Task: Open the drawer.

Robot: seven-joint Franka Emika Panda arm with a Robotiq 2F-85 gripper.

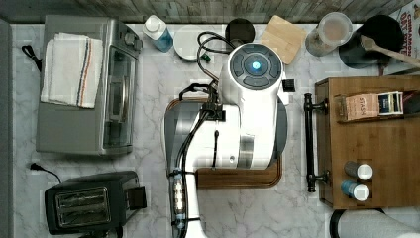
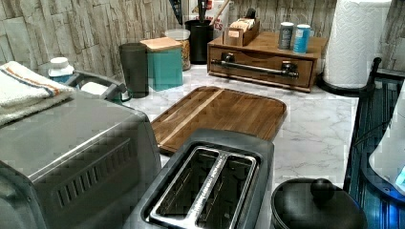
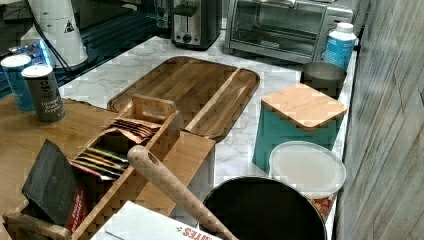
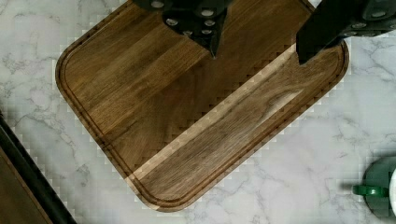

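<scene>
drawer (image 2: 260, 67) shut, bar handle (image 2: 255, 68) horizontal, facing the cutting board (image 2: 219, 114).

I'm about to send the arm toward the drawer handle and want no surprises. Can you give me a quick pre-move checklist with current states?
1. Drawer shut, front flush with the cabinet: ok.
2. Handle bare, nothing hooked on it: ok.
3. Gripper open and empty, jaws spread: ok.
4. Gripper at the handle: not ok; it hangs over the cutting board, with the handle off to one side.
5. Counter between board and handle free of objects: ok.
6. Pepper tins on the cabinet top steady when pulled: cannot tell.
</scene>
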